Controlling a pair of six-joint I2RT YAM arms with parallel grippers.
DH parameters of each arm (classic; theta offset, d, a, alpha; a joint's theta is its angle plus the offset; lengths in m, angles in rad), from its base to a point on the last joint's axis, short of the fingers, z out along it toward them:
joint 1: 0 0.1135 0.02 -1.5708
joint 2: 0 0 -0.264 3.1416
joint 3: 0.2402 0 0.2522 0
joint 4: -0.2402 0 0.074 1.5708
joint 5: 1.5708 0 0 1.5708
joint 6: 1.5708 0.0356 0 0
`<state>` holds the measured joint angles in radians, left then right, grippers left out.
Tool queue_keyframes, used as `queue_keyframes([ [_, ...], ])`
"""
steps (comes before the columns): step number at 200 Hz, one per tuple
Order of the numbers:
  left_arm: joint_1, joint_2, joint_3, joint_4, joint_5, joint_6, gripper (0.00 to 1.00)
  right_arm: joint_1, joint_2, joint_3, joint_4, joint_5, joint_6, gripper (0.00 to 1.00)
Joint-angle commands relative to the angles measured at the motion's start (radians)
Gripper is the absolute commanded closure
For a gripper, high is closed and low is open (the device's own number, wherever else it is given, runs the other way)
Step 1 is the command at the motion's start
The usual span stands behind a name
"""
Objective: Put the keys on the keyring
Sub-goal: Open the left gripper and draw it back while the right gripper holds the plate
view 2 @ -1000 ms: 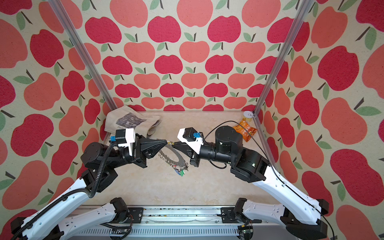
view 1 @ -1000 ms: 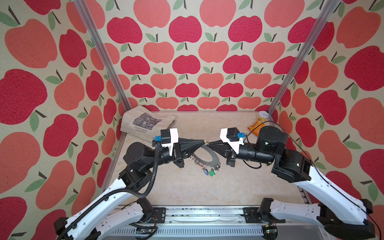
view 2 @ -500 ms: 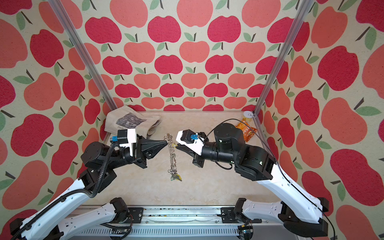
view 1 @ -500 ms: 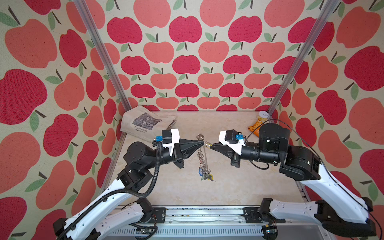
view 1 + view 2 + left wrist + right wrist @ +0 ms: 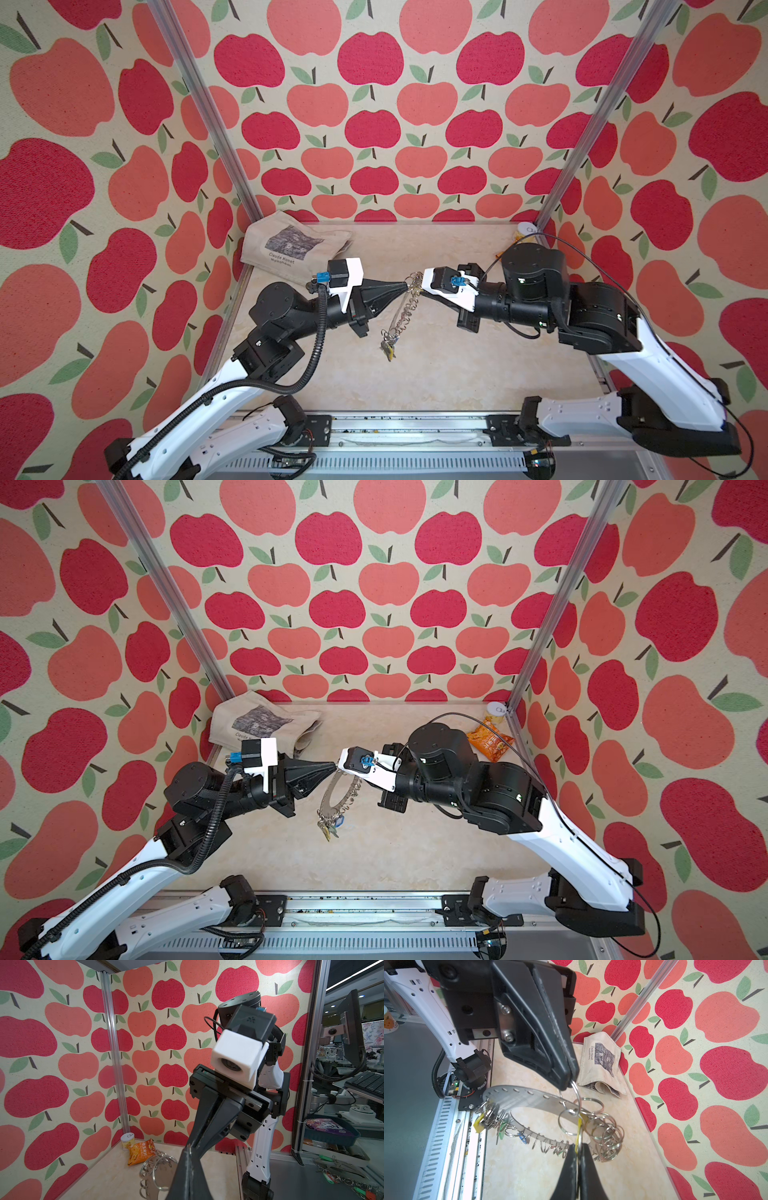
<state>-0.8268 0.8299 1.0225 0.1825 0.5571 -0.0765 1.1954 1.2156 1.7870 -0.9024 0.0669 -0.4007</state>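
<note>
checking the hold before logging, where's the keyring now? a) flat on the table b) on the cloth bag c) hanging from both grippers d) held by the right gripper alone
c: the keyring hangs from the left gripper, shut on a wire loop, and the right gripper, shut on a yellow tag at its rim.

The keys (image 5: 388, 348), bunched at the six o'clock end of the keyring (image 5: 400, 309) in a top view, are too small to count; the right wrist view blurs them. In the left wrist view the left gripper (image 5: 188, 1148) covers part of the keyring, and the picture's edge crops it. The right gripper (image 5: 578, 1145) hides most of a yellow tag (image 5: 579, 1126).
</note>
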Motion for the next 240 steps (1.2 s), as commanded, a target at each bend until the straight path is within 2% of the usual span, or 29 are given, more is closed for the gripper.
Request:
queue_keyframes([
  [1, 0.002, -0.020, 0.033, 0.005, 0.005, 0.018, 1.00, 0.001, 0.003, 0.049, -0.009, 0.046, -0.028, 1.00],
  [73, 0.002, -0.026, 0.027, 0.046, 0.037, -0.001, 1.00, 0.001, 0.044, 0.042, 0.012, -0.050, 0.006, 1.00],
  [184, 0.002, -0.031, 0.039, -0.031, 0.051, -0.008, 1.00, 0.001, 0.037, 0.100, 0.002, -0.008, -0.020, 1.00],
  [240, 0.002, -0.035, 0.047, -0.074, 0.038, 0.003, 1.00, 0.054, 0.051, 0.153, -0.053, 0.083, -0.058, 1.00],
])
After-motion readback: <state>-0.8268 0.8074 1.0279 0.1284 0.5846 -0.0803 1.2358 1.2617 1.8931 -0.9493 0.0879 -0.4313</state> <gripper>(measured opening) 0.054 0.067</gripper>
